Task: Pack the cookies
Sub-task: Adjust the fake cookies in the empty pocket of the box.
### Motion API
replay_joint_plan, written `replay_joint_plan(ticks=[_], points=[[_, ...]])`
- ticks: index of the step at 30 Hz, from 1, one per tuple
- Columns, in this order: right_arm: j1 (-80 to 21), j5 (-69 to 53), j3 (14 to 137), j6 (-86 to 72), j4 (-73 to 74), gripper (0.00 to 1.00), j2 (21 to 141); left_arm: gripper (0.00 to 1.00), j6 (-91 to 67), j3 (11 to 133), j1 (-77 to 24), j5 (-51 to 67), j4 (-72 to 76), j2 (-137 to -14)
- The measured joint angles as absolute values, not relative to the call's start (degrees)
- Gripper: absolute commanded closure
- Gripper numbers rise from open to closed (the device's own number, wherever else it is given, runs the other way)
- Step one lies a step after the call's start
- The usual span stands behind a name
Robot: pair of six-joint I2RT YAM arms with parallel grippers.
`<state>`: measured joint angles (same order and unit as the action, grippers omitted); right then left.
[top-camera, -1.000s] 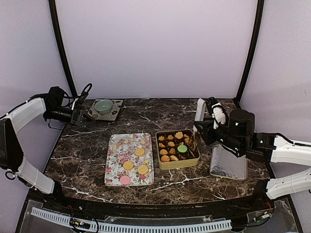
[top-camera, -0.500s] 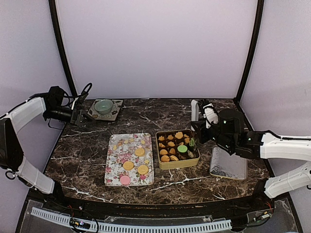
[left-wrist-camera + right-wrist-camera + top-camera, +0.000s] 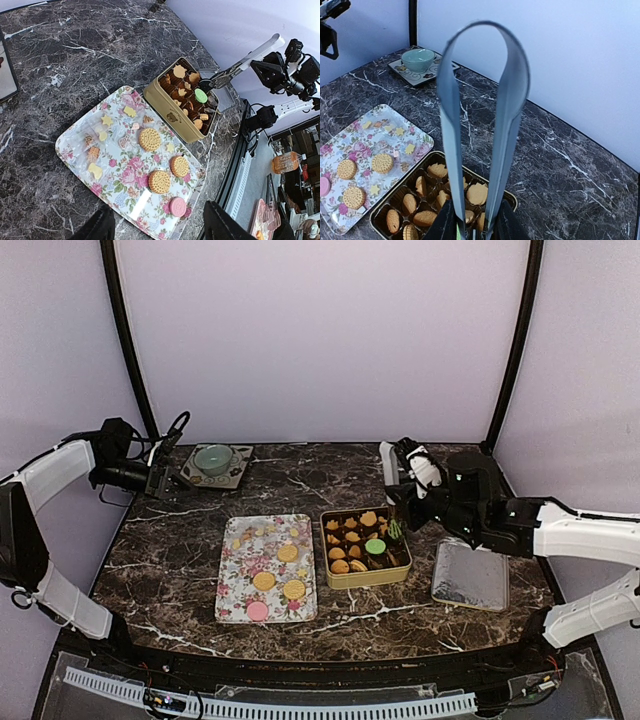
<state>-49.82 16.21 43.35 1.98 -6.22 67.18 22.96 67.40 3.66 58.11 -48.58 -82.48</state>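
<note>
clamped right gripper [image 3: 476,227] on tongs [image 3: 512,85], tips over gold tin [image 3: 365,580]; held left gripper [image 3: 157,227] spread apart, empty. found cookies [image 3: 149,139] partly on floral tray [image 3: 120,170], partly inside tin.

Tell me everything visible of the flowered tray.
The tray is a shallow rectangle with rounded corners, glossy, printed with pink roses on pale ground. It lies flat on the dark marble table, just left of the gold tin. It carries three round golden cookies, one pink cookie and small pieces at its far end.
</note>
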Motion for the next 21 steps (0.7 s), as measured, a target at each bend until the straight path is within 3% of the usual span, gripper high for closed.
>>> replay_joint_plan(ticks=[10,21], points=[[-49.8,7.9,45.2,10.3,-0.4,1.00,67.8,0.38,23.2,67.6,3.7,58.1,-49.6,-82.8],[-48.7,5.9,43.1,12.2,-2.6,1.00,66.6,0.38,23.1,69.3,3.7,58.1,-49.9,-83.3]])
